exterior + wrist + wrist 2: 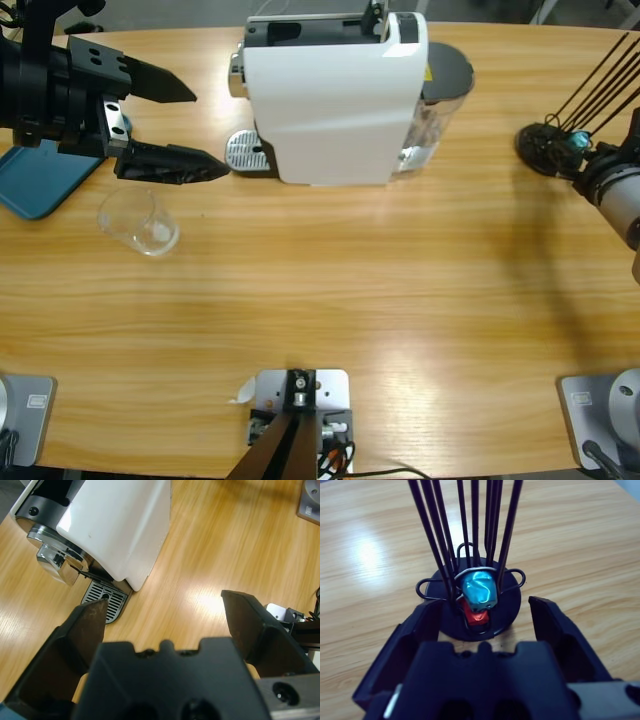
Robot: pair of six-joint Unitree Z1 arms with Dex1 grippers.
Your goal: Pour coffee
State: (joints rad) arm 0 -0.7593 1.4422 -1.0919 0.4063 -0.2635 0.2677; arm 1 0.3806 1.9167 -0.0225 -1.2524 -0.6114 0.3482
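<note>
Coffee is not showing yet: glass tumbler is sitting empty at left. Left pincer, gaping wide, is hovering still, high above the table; right pincer is gaping wide too.

Likely a robotics lab: rig-fitted wooden table with a white coffee machine

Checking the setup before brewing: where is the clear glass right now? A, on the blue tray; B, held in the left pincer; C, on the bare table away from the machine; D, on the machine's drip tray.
C: the glass tumbler stands on the wooden table, beside the open left pincer, short of the drip tray.
</note>
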